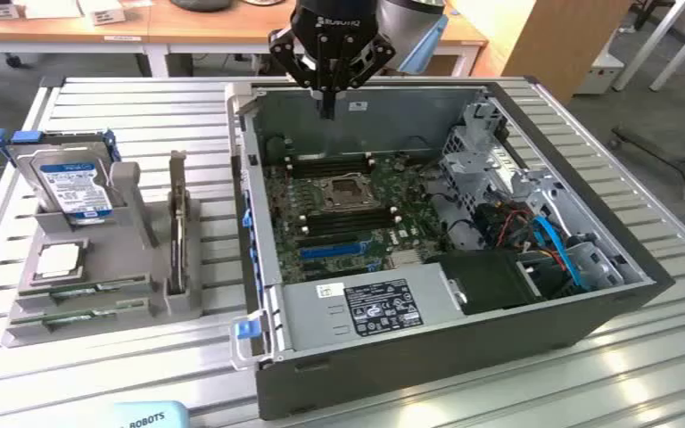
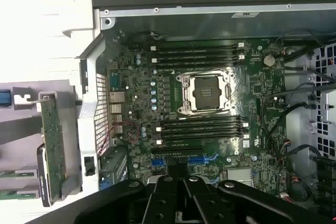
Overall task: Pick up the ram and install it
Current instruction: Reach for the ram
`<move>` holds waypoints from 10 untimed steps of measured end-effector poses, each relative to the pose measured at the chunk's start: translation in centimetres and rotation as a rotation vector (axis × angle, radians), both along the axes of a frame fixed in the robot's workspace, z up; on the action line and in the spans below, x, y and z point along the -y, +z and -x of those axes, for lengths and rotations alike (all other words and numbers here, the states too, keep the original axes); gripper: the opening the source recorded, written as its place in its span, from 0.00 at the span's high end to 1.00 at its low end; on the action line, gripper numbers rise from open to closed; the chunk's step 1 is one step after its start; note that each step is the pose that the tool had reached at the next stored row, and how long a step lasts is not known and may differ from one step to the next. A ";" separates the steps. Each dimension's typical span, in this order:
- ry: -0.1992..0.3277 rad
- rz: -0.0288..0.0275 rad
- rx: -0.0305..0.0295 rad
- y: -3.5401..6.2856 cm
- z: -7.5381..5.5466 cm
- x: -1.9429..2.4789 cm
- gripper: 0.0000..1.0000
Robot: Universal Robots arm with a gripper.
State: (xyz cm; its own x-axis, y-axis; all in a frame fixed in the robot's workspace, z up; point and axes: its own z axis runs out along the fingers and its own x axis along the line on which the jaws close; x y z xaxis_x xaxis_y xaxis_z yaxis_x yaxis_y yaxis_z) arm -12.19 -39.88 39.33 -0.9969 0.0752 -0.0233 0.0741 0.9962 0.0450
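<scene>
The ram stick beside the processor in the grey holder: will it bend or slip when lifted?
Probably stiff: the ram stick is a green board. Likely light, as it looks thin and narrow. It sits low in a slot of the grey holder, so little edge is free and a grip might slip.

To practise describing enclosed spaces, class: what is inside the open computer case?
A green motherboard with an empty processor socket and dark memory slots, a labelled power supply, and cables. Whatever lies beneath the power supply is covered, so unseen.
</scene>
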 end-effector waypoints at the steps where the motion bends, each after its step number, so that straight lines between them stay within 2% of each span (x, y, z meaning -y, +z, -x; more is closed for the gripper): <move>1: 0.000 0.0000 0.0000 0.00 0.0 0.00 0.90; 10: 0.000 0.0000 0.0000 0.00 0.0 0.00 0.90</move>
